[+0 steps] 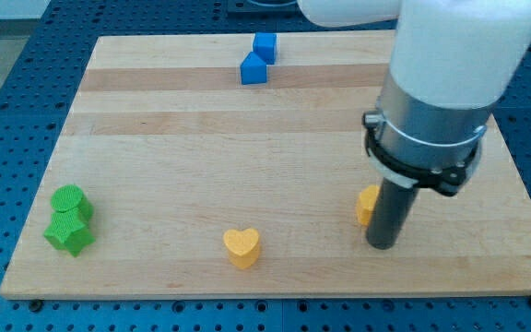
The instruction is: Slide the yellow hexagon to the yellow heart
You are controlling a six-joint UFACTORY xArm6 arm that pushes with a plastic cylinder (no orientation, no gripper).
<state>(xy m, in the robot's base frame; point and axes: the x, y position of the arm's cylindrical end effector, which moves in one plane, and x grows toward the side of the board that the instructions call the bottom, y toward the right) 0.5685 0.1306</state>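
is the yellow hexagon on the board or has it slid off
On the board. The yellow hexagon sits on the wooden board, partly hidden behind my tip, right of the yellow heart.

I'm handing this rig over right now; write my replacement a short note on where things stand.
My tip: down on the board, right beside the yellow hexagon, on its right; the rod hides part of it.
Yellow heart: near the view's bottom edge, left of the hexagon, with a clear gap between them.
Done: tip is in place behind the hexagon.
Left: push the hexagon toward the view's left and slightly down until it reaches the heart.
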